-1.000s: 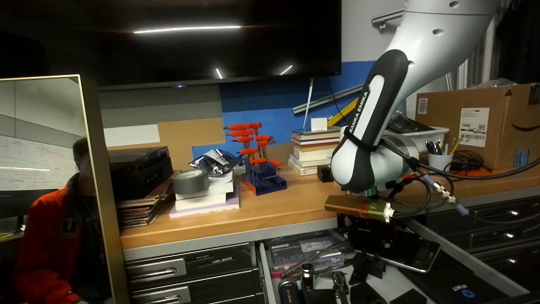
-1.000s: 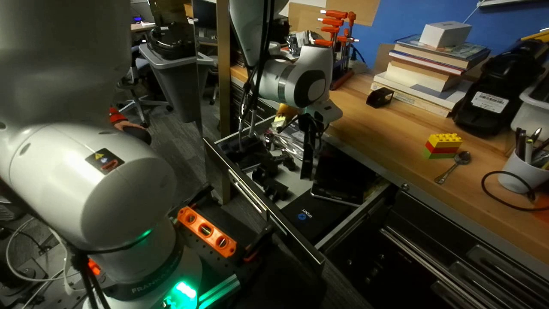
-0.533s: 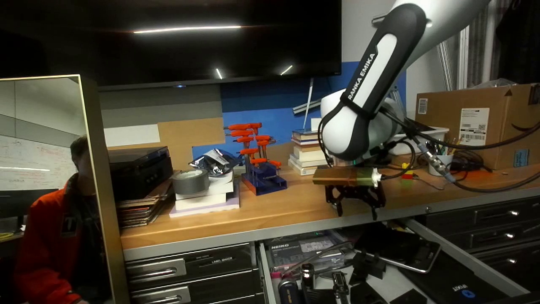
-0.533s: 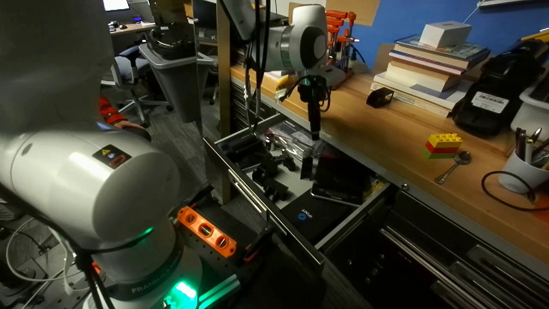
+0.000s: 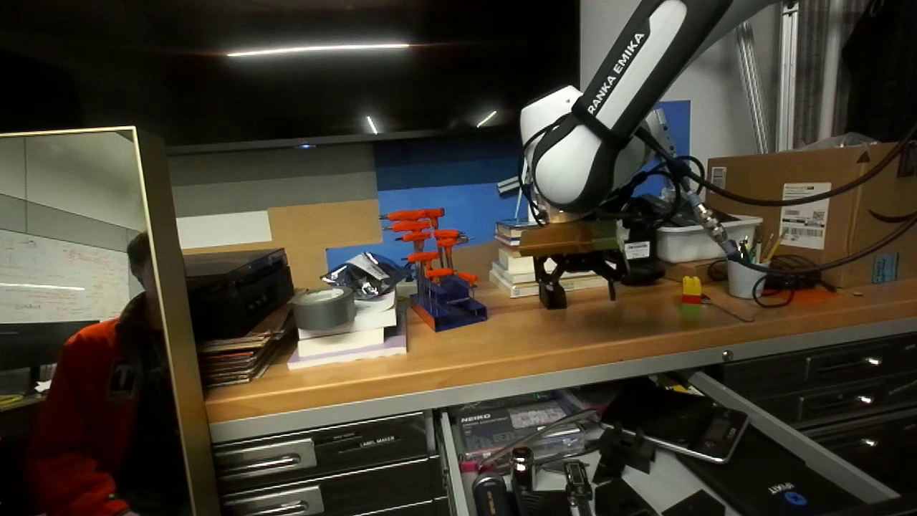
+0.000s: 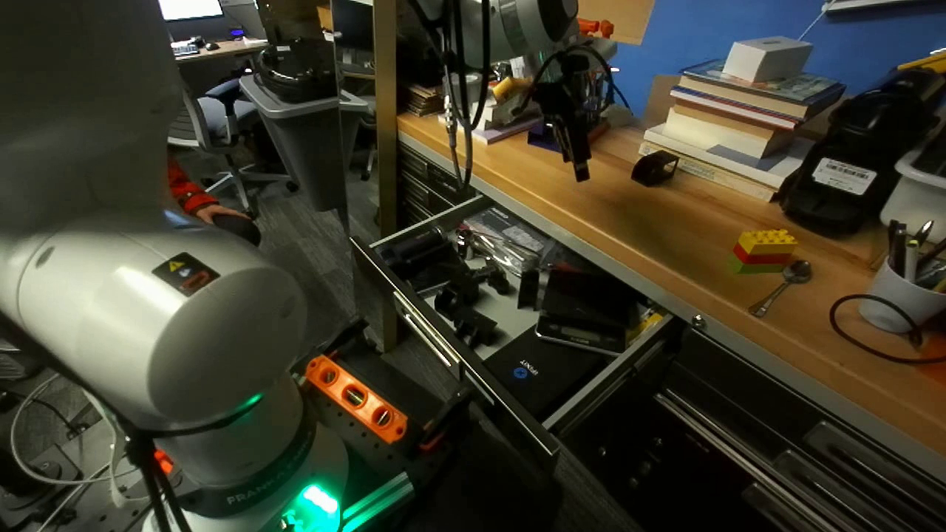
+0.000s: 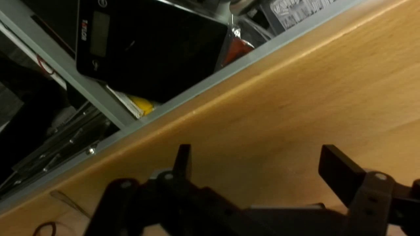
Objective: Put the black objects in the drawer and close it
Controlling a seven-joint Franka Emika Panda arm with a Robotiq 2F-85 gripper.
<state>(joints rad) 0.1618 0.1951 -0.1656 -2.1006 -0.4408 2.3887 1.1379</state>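
A wooden bench [image 6: 628,214] is stretching above the pulled-out drawer [image 6: 423,325], and the gripper [image 7: 257,160] is hovering over the bench, its fingers wide apart. Beside a book stack [image 6: 732,133], one black object [image 6: 647,168] is sitting on the bench; in the drawer, by a scale [image 5: 677,423], another black object [image 5: 625,451] is lying.

Dark screen [image 5: 290,82] above wooden worktop [image 5: 494,344]

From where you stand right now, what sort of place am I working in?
Most likely a lab or workshop: there's a wooden-topped workbench, an open tool drawer and a rack of red-handled tools.
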